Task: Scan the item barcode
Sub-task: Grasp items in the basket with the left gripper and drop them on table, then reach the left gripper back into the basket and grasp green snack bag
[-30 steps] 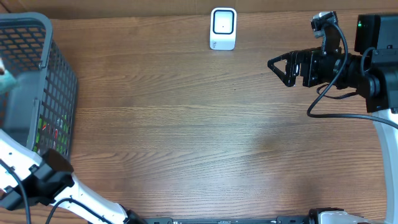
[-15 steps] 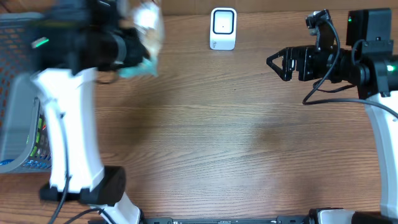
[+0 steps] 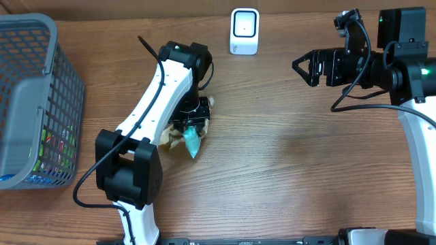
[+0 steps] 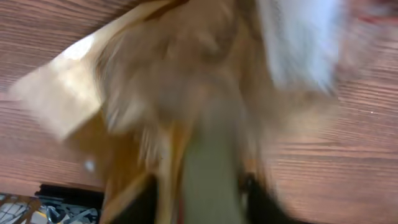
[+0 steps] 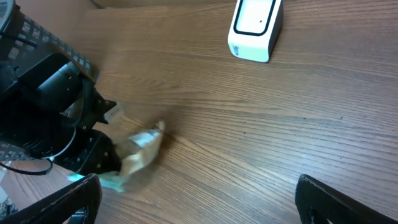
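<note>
The item is a crumpled tan and teal packet [image 3: 193, 141]. It is in the air above the wooden table left of centre, under my left gripper [image 3: 190, 128]. The left wrist view is blurred: the packet [image 4: 186, 93] fills it, and my left gripper [image 4: 199, 202] has its dark fingers [image 4: 142, 200] apart on either side of the packet's green part. The white barcode scanner [image 3: 244, 30] stands at the table's far edge, well away from the packet. My right gripper [image 3: 304, 68] hangs wide open at the right with nothing in it. The right wrist view shows the packet [image 5: 140, 154], the scanner [image 5: 255, 28] and my right gripper [image 5: 199, 196].
A grey wire basket [image 3: 65, 102] holding several more items stands at the far left. The white left arm [image 3: 146, 109] stretches across the table from the front edge to the packet.
The left arm has swung out of the basket, across the table's back and down to the middle with the packet. Its fingers have come apart. The right arm has barely moved.
</note>
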Action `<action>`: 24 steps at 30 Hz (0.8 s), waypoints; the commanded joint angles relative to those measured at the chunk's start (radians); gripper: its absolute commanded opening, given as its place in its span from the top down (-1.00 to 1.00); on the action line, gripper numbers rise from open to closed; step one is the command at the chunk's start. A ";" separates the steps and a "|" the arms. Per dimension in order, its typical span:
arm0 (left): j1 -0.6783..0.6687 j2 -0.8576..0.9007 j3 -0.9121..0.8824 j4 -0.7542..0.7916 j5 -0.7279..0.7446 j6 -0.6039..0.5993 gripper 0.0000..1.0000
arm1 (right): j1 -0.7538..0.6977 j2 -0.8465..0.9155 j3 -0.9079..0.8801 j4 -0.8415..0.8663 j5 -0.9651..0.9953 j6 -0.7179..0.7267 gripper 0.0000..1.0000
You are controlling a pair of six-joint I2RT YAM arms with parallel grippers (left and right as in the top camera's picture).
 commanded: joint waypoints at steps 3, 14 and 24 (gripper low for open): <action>0.048 -0.003 0.127 -0.065 -0.001 0.045 -0.59 | 0.002 -0.003 0.027 0.042 0.005 0.001 -1.00; 0.403 -0.111 0.753 -0.123 0.148 0.128 -0.60 | 0.002 -0.003 0.027 0.030 -0.021 0.004 -1.00; 1.035 -0.295 0.721 -0.123 0.092 0.114 -0.54 | 0.002 -0.003 0.027 -0.021 -0.035 0.004 -1.00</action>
